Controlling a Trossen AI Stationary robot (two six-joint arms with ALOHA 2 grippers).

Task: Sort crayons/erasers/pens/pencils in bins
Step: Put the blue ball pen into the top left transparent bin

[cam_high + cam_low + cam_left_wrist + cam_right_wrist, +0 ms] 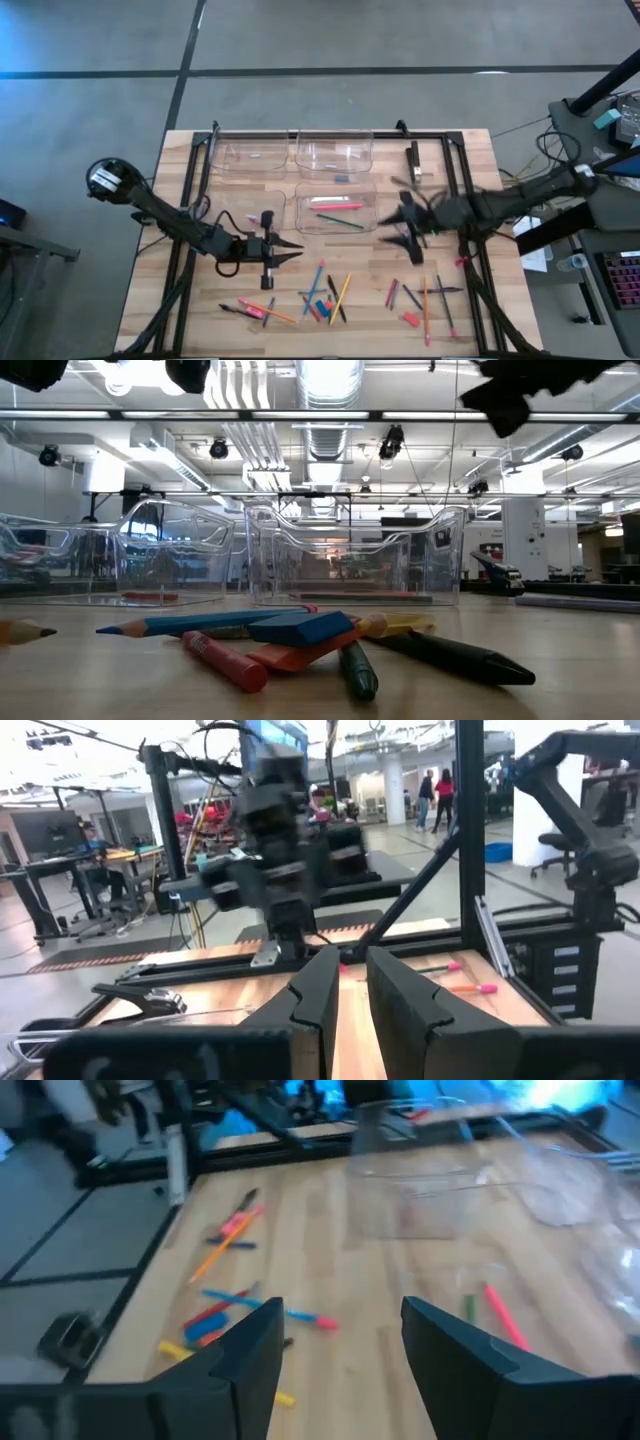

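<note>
Four clear bins stand in a block at the table's far middle; the near right bin [336, 210] holds a pink and a green stick. Pencils, pens, crayons and erasers lie loose on the near part of the table [322, 296], [425, 300]. In the low view a blue eraser [300, 628] rests on a heap of a blue pencil, a red crayon [225, 660] and dark crayons. My right gripper [405, 228] [340, 1330] hovers open and empty above the table, just right of the near right bin. My left gripper [290, 250] [352, 995] hangs left of the loose heap, its fingers a narrow gap apart and empty.
A black metal frame [330, 132] runs round the table, with struts down both sides and a black clamp [413, 155] at the far right. More sticks lie at the near left [250, 310]. Bare wood shows between the bins and the loose sticks.
</note>
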